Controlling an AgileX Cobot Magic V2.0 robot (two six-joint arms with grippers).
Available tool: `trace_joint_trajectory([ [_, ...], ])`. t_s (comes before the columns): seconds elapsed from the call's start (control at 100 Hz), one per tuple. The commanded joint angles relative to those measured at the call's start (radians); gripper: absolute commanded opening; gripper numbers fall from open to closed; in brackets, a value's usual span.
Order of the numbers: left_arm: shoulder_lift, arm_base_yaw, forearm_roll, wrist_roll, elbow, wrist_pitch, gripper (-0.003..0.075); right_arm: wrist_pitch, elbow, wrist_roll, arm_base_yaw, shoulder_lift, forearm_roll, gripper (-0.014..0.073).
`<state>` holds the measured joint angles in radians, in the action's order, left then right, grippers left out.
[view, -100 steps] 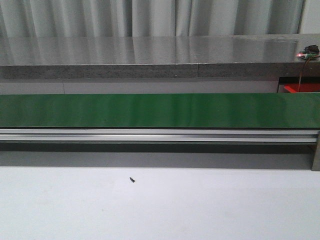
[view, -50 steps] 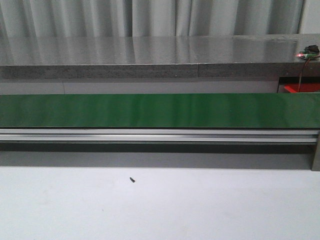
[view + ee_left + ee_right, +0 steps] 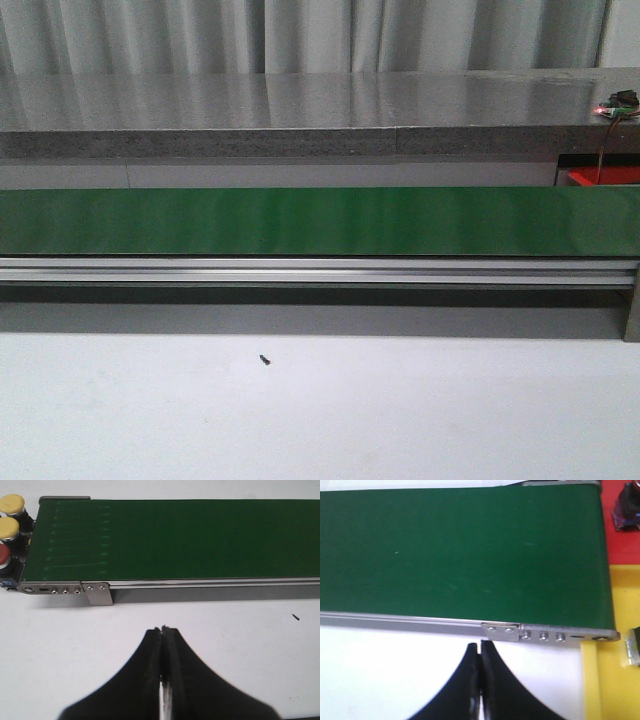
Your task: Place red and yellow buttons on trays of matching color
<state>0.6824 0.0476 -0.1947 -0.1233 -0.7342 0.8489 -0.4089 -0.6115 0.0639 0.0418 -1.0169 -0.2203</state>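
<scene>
Left gripper (image 3: 163, 630): black fingers pressed together, grasping nothing, poised over the white tabletop (image 3: 60, 645) just in front of the long green conveyor belt (image 3: 175, 537). Right gripper (image 3: 480, 645): black fingers likewise clenched and empty, above white table beside the belt's silver aluminium side rail (image 3: 420, 621). Two yellow round-capped buttons (image 3: 11, 516) and one red round-capped button (image 3: 4, 557) sit clustered at the belt's left end. Red tray (image 3: 622, 545) and yellow tray (image 3: 615, 680) lie at the belt's right end. Small black screw (image 3: 265, 359) rests on open tabletop. Grey stone counter (image 3: 300, 115) stands behind the belt.
</scene>
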Motion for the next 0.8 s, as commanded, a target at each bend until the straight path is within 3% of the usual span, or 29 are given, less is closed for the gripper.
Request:
trace_joint_trajectory([
  [0.0,0.000,-0.007,-0.018,0.002,-0.025,-0.054,-0.0020,0.082,0.011,0.002,0.015,0.082,0.011,-0.0067],
  [0.43,0.000,-0.007,-0.018,0.002,-0.025,-0.054,-0.0020,0.079,0.096,0.002,0.015,0.385,0.016,-0.0067],
  [0.79,0.055,0.088,0.016,0.108,-0.115,-0.053,-0.0020,0.078,0.096,0.002,0.015,0.423,0.016,-0.0067],
])
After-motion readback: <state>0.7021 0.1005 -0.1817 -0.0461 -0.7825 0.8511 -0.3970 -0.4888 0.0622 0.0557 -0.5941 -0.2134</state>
